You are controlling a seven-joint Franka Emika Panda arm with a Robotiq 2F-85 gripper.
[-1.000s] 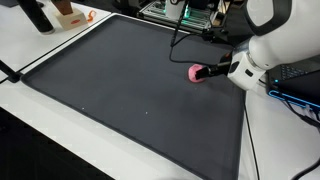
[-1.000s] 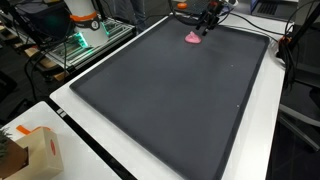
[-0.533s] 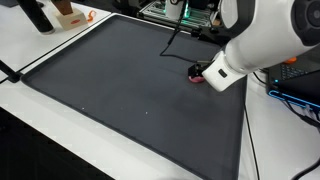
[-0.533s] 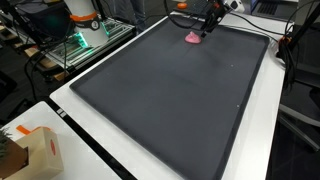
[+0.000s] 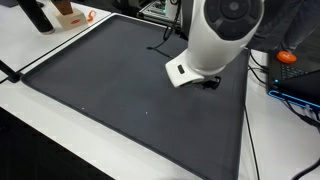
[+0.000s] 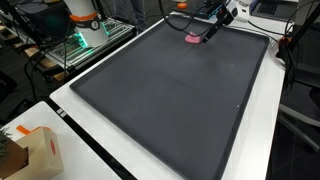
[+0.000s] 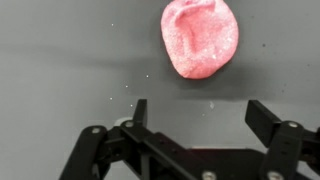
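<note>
A pink roundish lump lies on the dark grey mat, just beyond my gripper. The jaws are open and stand a little above the mat, with nothing between them. The two black fingers come in from the bottom of the wrist view and do not touch the lump. In an exterior view the pink lump sits near the mat's far edge, with the gripper just to the right of it. In an exterior view the white arm hides the lump; only black gripper parts show below it.
The mat covers most of a white table. A cardboard box stands at one corner. A dark bottle and an orange-and-white item sit beyond the mat. Cables, electronics and an orange object line the edges.
The arm has swung beside the pink lump, whose white body now hides it in one exterior view. The gripper has stayed open; the lump has not moved.
</note>
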